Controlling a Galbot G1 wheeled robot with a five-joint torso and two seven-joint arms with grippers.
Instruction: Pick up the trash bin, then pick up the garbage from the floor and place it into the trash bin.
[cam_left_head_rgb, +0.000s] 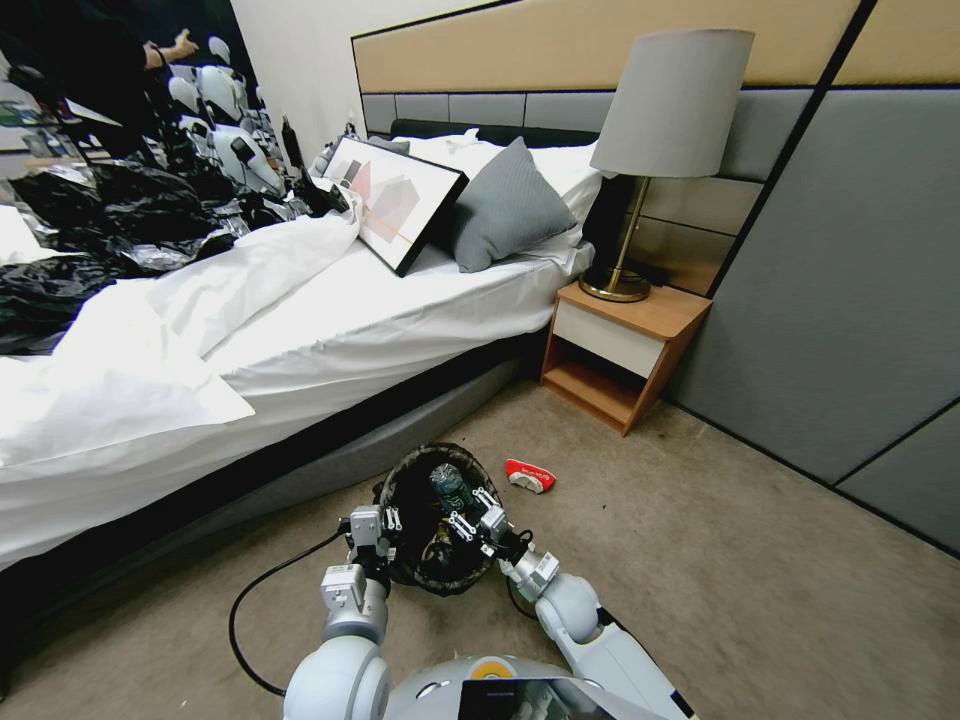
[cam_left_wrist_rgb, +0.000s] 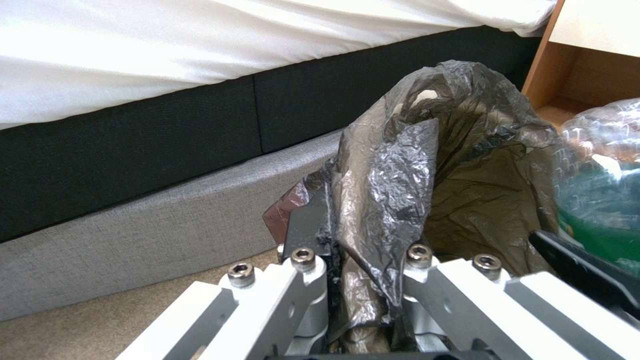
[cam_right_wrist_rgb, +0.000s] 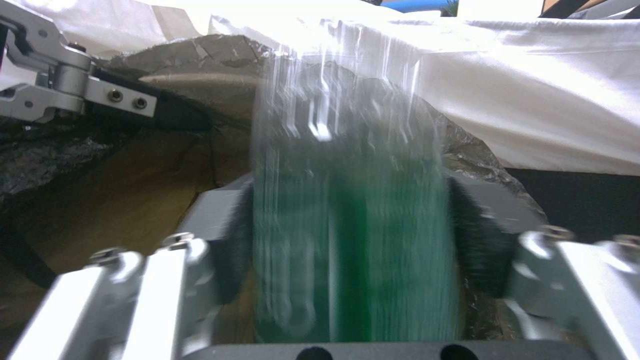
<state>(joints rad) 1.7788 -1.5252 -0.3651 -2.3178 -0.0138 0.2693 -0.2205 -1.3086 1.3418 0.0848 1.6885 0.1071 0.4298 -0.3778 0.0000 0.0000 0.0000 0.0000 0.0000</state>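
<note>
- Right gripper (cam_right_wrist_rgb: 347, 250) is letting go of a clear plastic bottle (cam_right_wrist_rgb: 347, 200) with a green label, one black pad on each side of it. In the head view that gripper (cam_left_head_rgb: 470, 515) sits right over the open mouth of the trash bin (cam_left_head_rgb: 415, 500), bottle (cam_left_head_rgb: 450, 487) standing roughly upright between its jaws.
- The bottle looks streaky in the right wrist view, so can't tell you much beyond clear on top, green lower down.
- Left gripper (cam_left_wrist_rgb: 363, 280) is clamped on the bin's rim, with the crinkled black bag (cam_left_wrist_rgb: 400, 190) bunched up between its fingers (cam_left_wrist_rgb: 307, 225). In the head view the left gripper (cam_left_head_rgb: 372, 530) is on the side of the bin nearest the robot's left arm.
- Bin is held tilted, with its mouth facing up toward the head camera, just above the beige carpet (cam_left_head_rgb: 750, 600) and close to the bed base (cam_left_wrist_rgb: 167, 220). Inside it's all dark liner with something brownish down in there, can't make out what.
- One more bit of garbage on the floor: a red-and-white packet (cam_left_head_rgb: 529, 475) lying on the carpet just beyond the bin, toward the nightstand (cam_left_head_rgb: 620, 350).
- Nightstand is wooden with a white drawer and has a brass lamp (cam_left_head_rgb: 650, 140) with a grey shade on it.
- Bed (cam_left_head_rgb: 300, 330) runs along the left with white sheets, a grey pillow (cam_left_head_rgb: 505, 205) and a framed picture (cam_left_head_rgb: 395, 200) leaning on it.
</note>
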